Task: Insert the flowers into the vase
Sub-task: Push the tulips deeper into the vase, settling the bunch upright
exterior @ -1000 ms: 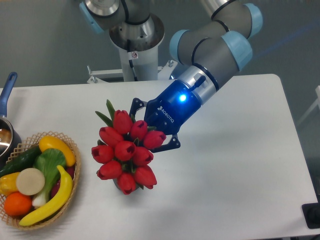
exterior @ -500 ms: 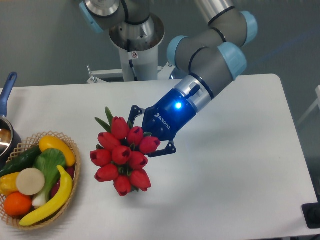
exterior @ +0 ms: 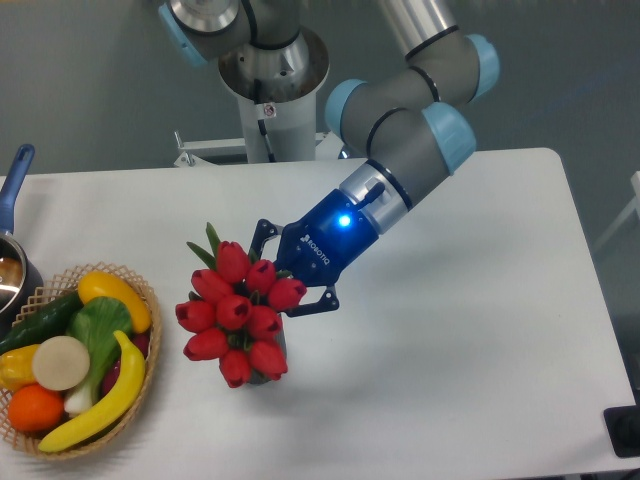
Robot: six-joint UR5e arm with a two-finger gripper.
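Note:
The flowers [exterior: 237, 311] are a bunch of red tulip buds with green leaves, near the middle left of the white table. My gripper [exterior: 290, 270] reaches in from the upper right, and its jaws stand at the back of the bunch, around the stems hidden behind the buds. The buds hide whether the jaws are closed on the stems. The dark grey vase [exterior: 268, 372] shows only as a small dark sliver under the lowest buds. The bunch sits right over it, tilted toward the camera.
A wicker basket [exterior: 140, 372] of toy fruit and vegetables stands at the front left. A blue-handled metal pot [exterior: 14, 190] is at the left edge. The robot base [exterior: 268, 90] stands behind the table. A dark object [exterior: 622, 432] sits at the front right corner.
The gripper and the flowers have moved down and slightly left together. The bunch now sits lower, over the vase.

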